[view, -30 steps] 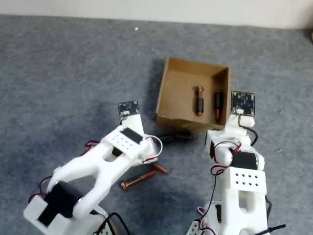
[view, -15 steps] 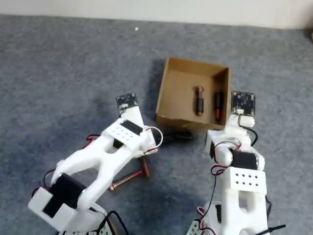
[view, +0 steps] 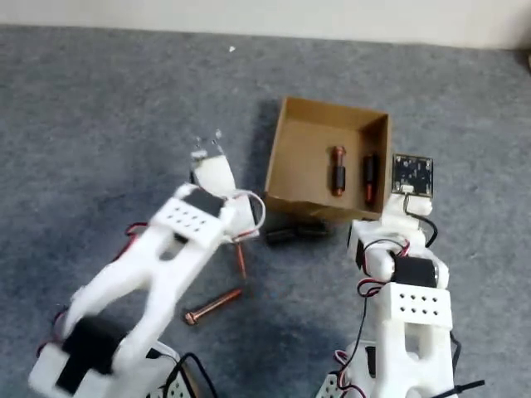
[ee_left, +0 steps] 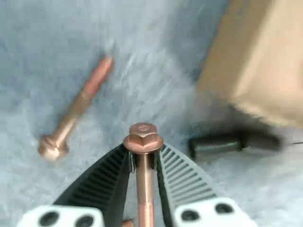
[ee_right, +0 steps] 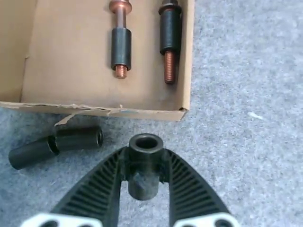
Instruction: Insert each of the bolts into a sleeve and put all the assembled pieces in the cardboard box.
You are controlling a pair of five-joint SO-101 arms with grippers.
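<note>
Left gripper (ee_left: 143,150) – pinching a copper bolt (ee_left: 144,182) just under its hex head, with the shaft running back between the fingers. Right gripper (ee_right: 145,156) – clamped on a black sleeve (ee_right: 144,175), bore facing outward, just in front of the cardboard box (view: 309,206). Box contents: two assembled pieces (view: 338,172), right of centre in the high view. On the carpet: two loose sleeves (ee_right: 78,138) against the box's near wall and one spare bolt (view: 213,305) at lower centre. Likely hazards: a narrow pinch could let the bolt swivel and miss the hole; a low arm could knock the round sleeves rolling.
</note>
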